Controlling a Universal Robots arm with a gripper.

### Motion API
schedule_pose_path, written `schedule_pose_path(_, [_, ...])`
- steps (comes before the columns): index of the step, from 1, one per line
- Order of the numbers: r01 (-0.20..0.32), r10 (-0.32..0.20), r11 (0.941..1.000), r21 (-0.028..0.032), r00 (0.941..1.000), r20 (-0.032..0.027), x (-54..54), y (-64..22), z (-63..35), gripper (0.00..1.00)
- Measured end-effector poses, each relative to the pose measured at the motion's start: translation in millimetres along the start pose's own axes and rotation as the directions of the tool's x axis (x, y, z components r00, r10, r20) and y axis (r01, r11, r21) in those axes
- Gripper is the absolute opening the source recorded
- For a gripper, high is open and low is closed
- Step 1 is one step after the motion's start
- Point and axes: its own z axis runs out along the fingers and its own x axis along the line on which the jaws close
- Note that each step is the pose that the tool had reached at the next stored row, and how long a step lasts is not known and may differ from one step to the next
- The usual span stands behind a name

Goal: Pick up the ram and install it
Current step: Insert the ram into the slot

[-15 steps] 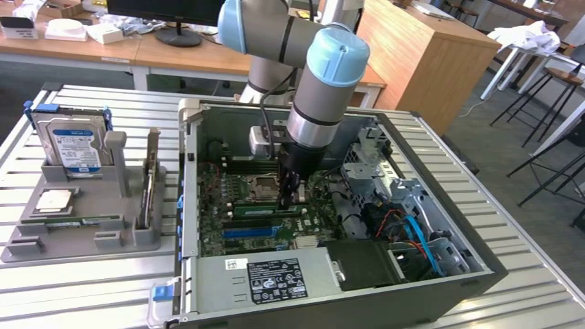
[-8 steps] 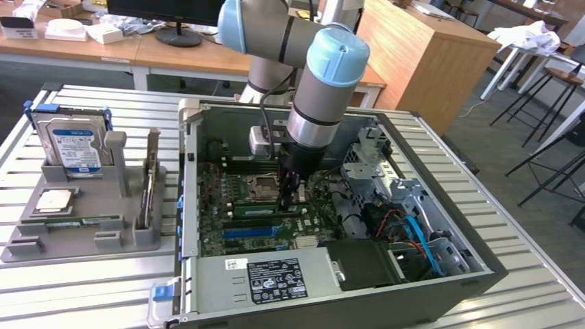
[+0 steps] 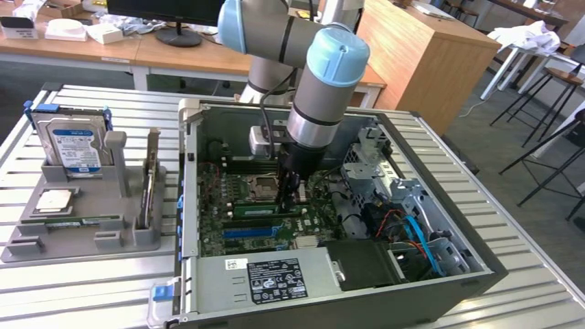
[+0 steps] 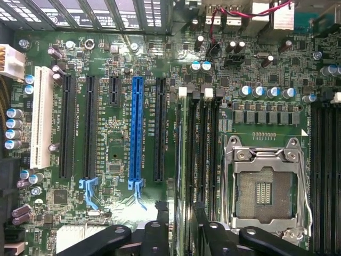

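The table (image 3: 92,281) is carrying an open case (image 3: 475,274) lying on its side. The arm (image 3: 325,89) is reaching down into it, over the motherboard (image 4: 106,64). On the exterior view's left, a grey holder (image 3: 82,236) is sitting on the table, with a hard drive (image 3: 75,147) standing upright in it and a square chip (image 3: 55,201) lying below the drive.

The ram (image 4: 181,160) is standing on edge in a slot between the blue slot (image 4: 136,128) and the socket (image 4: 264,186). In the exterior view it (image 3: 265,209) is showing as a green strip just beside the fingertips.

The gripper (image 4: 180,213) is hanging over the ram's end, jaws spread. One finger (image 4: 160,213) is standing on each side, not touching the stick and holding nothing.
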Motion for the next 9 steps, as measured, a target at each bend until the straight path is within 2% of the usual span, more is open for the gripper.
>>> schedule_pose_path(9, [0.0, 0.0, 1.0, 0.0, 1.0, 0.0, -0.4, 1.0, -23.1, 0.31])
